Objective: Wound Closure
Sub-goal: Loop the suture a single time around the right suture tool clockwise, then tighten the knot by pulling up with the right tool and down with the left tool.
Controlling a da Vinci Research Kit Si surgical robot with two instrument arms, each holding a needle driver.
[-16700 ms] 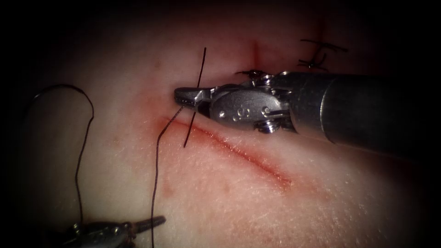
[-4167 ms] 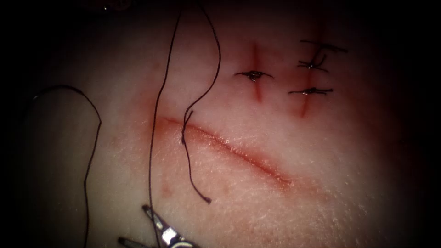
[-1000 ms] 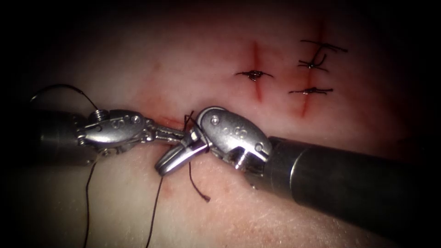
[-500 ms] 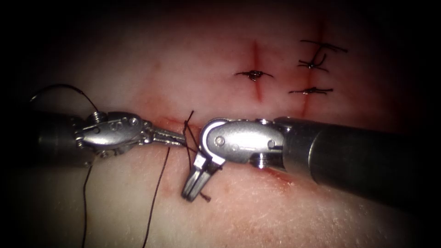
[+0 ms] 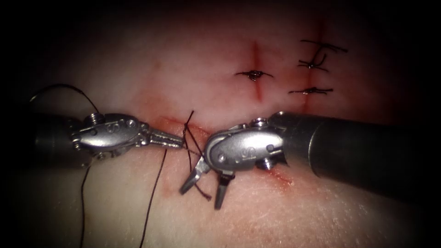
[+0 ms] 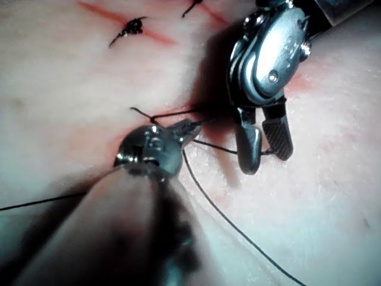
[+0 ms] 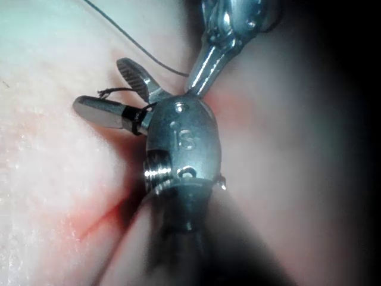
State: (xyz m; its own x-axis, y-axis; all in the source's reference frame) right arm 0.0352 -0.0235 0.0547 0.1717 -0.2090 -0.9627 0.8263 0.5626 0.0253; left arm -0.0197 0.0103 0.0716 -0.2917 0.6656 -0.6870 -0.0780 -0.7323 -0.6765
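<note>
Between the right pincer [image 5: 202, 188]'s parted jaws lies the short thread end [image 5: 202, 193]; left pincer [image 5: 177, 141] seemingly clamps thread [image 5: 154, 193] beside it.

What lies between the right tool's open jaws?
The short free end of the thread runs between the right tool jaws, over bare tissue. The left tool holds thread beside the cut.
</note>
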